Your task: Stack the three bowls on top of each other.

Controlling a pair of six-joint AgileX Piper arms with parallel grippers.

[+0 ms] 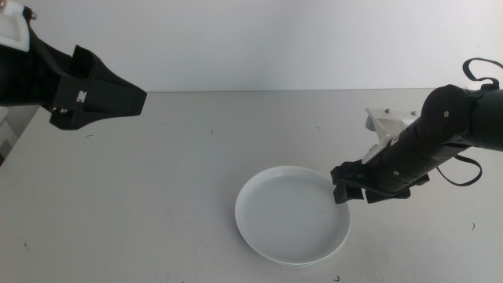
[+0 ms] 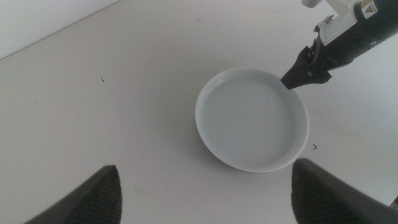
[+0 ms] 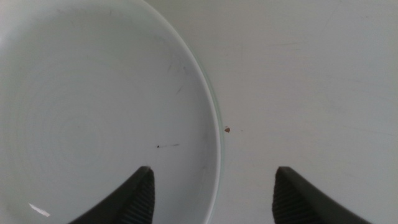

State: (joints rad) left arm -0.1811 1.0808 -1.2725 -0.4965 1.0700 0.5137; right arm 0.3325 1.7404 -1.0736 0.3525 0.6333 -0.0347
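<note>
The bowls [image 1: 292, 216] sit nested in one stack on the grey table, right of centre near the front edge. The top one looks whitish, and thin rims of the lower ones show under its front edge. I cannot tell their colours apart. The stack also shows in the left wrist view [image 2: 252, 118] and the right wrist view [image 3: 93, 112]. My right gripper [image 1: 343, 192] is open and empty, with its jaws astride the stack's right rim [image 3: 214, 169]. My left gripper [image 1: 137, 98] is open and empty, raised at the far left, well away from the stack [image 2: 205, 165].
A white bracket [image 1: 387, 122] is mounted on the right arm near its wrist. The table's back edge runs along a white wall. The right arm's gripper [image 2: 305, 71] shows in the left wrist view at the stack's rim.
</note>
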